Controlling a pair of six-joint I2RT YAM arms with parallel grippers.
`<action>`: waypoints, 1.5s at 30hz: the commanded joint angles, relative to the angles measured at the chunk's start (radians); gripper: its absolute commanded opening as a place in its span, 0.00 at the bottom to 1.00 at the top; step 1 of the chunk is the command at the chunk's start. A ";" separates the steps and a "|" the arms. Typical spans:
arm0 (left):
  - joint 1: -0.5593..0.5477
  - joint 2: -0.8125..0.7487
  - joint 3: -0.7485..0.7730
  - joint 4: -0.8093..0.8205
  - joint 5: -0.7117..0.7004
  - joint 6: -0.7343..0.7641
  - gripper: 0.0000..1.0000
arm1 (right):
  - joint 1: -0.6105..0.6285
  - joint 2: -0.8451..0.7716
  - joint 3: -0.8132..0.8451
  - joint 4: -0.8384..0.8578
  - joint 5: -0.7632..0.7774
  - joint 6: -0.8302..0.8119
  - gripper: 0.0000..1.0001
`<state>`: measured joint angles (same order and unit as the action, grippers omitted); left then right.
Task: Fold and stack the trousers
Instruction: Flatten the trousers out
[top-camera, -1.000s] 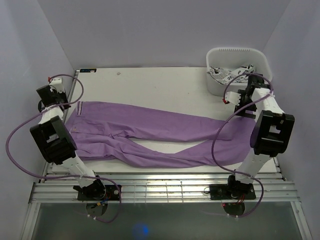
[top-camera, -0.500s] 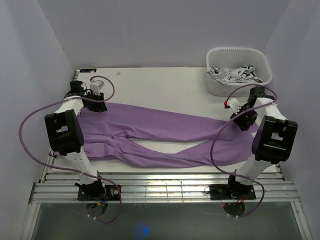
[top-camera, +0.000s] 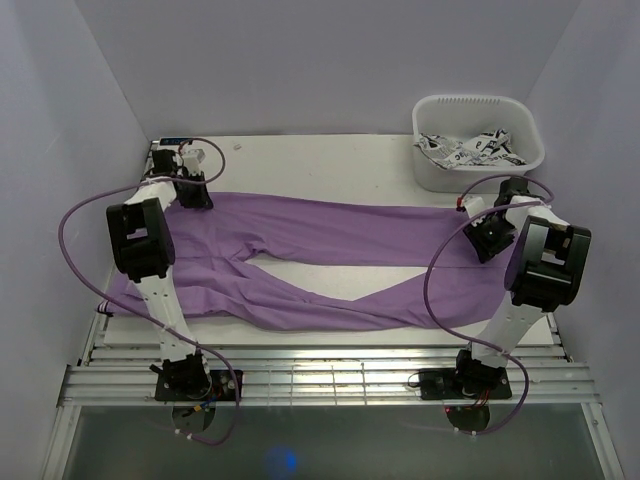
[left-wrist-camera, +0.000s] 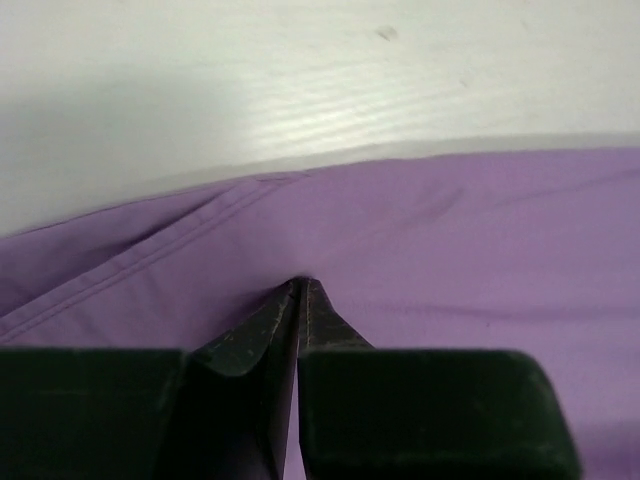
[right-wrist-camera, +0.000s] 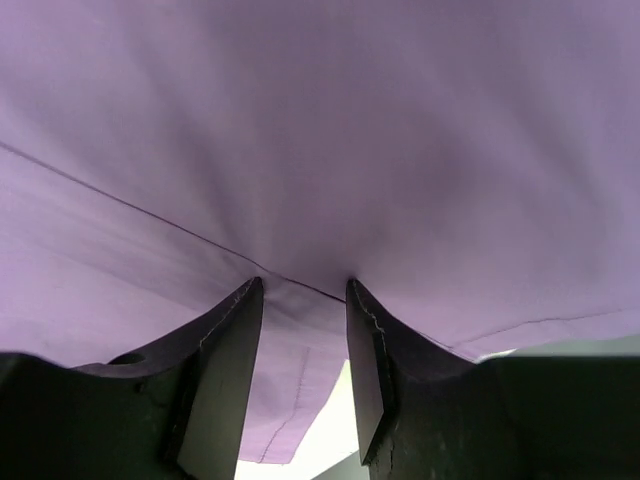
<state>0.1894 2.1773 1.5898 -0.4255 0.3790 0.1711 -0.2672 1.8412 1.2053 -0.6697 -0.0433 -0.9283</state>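
The lilac trousers (top-camera: 300, 300) lie spread nearly table-wide, waist at the left, two legs running right. My left gripper (top-camera: 188, 192) is at the waist's far corner. In the left wrist view its jaws (left-wrist-camera: 300, 285) are pressed together with trousers fabric (left-wrist-camera: 450, 230) pinched at the tips. My right gripper (top-camera: 487, 235) is at the far leg's end. In the right wrist view it (right-wrist-camera: 303, 285) stands partly open over the trousers (right-wrist-camera: 300, 130), whose hem hangs above the table.
A white bin (top-camera: 430, 170) with a crumpled black-and-white patterned cloth (top-camera: 465, 150) stands at the back right, just beyond the right arm. Bare white table (top-camera: 320, 165) lies behind the trousers. Walls close in on both sides.
The right gripper partly closed over the fabric. The left one moved to the right. The far leg's edge has pulled straight and taut between the two grippers.
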 joint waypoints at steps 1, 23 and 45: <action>0.112 0.137 0.068 -0.061 -0.161 -0.038 0.17 | -0.027 0.042 0.028 0.055 0.040 0.013 0.45; 0.269 -0.310 -0.053 -0.532 0.176 0.419 0.71 | -0.052 -0.345 -0.087 -0.354 -0.144 -0.476 0.82; 0.530 -0.358 -0.261 -0.627 0.201 0.565 0.65 | -0.090 -0.459 -0.550 0.119 -0.096 -0.831 0.08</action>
<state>0.7128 1.8133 1.2930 -1.0462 0.5388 0.7151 -0.3595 1.3506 0.6632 -0.6117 -0.1318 -1.7805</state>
